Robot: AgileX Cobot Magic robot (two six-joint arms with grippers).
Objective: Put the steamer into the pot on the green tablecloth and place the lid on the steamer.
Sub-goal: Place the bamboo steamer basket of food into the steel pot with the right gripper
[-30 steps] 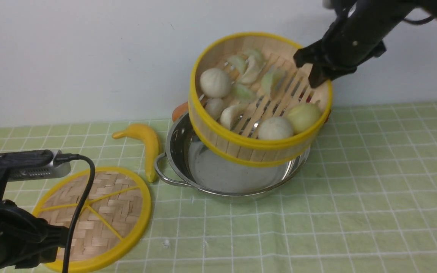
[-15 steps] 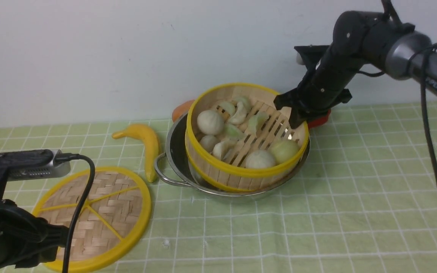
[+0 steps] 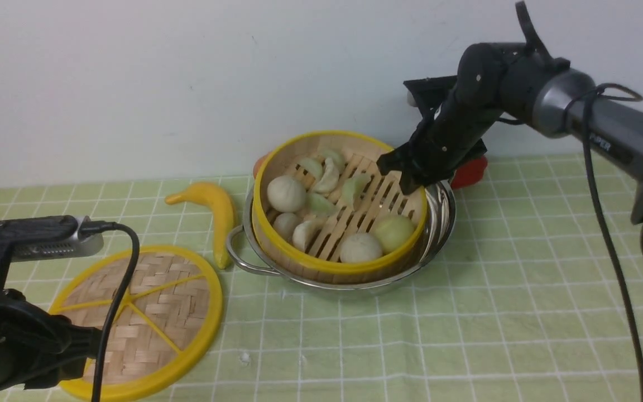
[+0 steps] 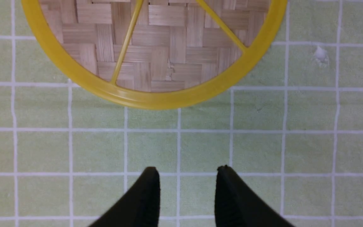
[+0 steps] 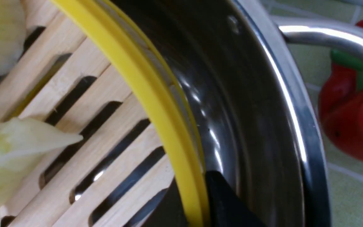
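Note:
The steamer [image 3: 299, 254], a bamboo basket with a yellow rim and pale buns and dumplings on its slats, sits inside the steel pot [image 3: 440, 215] on the green tablecloth [image 3: 522, 290], closer to the pot's left wall. My right gripper [image 3: 411, 177] is shut on the steamer's far right rim; in the right wrist view the yellow rim [image 5: 156, 94] runs between its two fingers [image 5: 224, 201], next to the pot wall [image 5: 257, 104]. The woven lid [image 3: 143, 312] lies flat on the cloth at the front left. My left gripper [image 4: 187, 171] is open and empty above the cloth, just short of the lid's edge [image 4: 156, 99].
A yellow banana [image 3: 218, 209] lies between the lid and the pot's left handle [image 3: 238, 254]. A red pepper [image 3: 469, 170] sits just behind the pot's right side, and an orange object [image 3: 260, 163] shows behind its left. A white wall stands close behind.
My right gripper has carried the steamer down and a little left, from tilted above the pot to resting inside it. The left arm and the lid have not moved.

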